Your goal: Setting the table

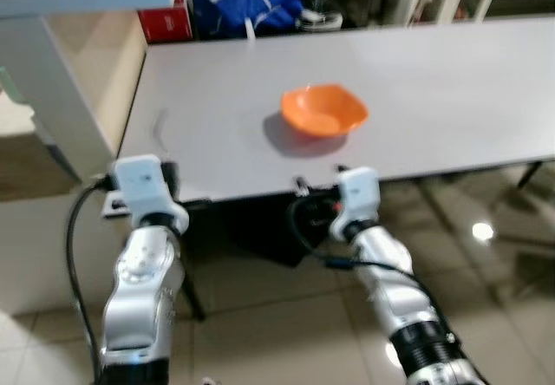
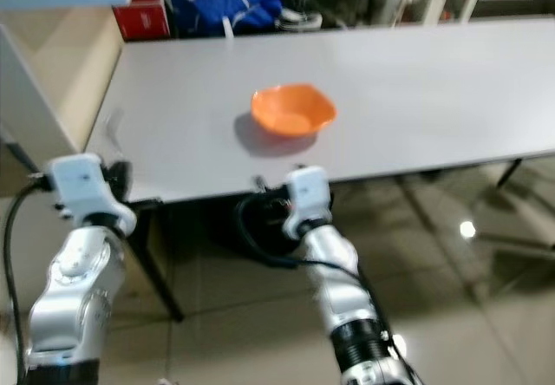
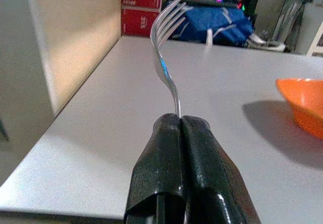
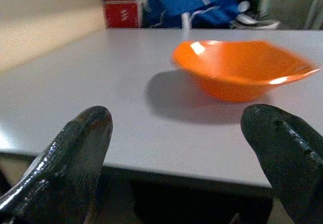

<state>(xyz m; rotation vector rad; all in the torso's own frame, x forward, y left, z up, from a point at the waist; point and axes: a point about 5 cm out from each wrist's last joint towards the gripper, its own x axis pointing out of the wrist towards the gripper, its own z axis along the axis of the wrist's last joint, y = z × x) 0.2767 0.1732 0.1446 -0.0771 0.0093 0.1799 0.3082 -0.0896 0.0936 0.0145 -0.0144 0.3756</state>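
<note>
Left gripper (image 3: pixel 179 120): fingers pressed together, we see them clamping one fork (image 3: pixel 164 57) by handle, tines up, at table (image 1: pixel 434 99) near edge, left of bowl (image 1: pixel 323 109). Right gripper (image 4: pixel 176 148): fingers wide apart, nothing between, at table edge just before bowl. We count one orange bowl, standing on grey table, near front edge. Beyond table from bowl: red box (image 3: pixel 142 8), blue bag (image 1: pixel 247 5), both partly cut off. Beige cabinet (image 1: pixel 82 81) left of table. Fork handle hidden inside fingers.
</note>
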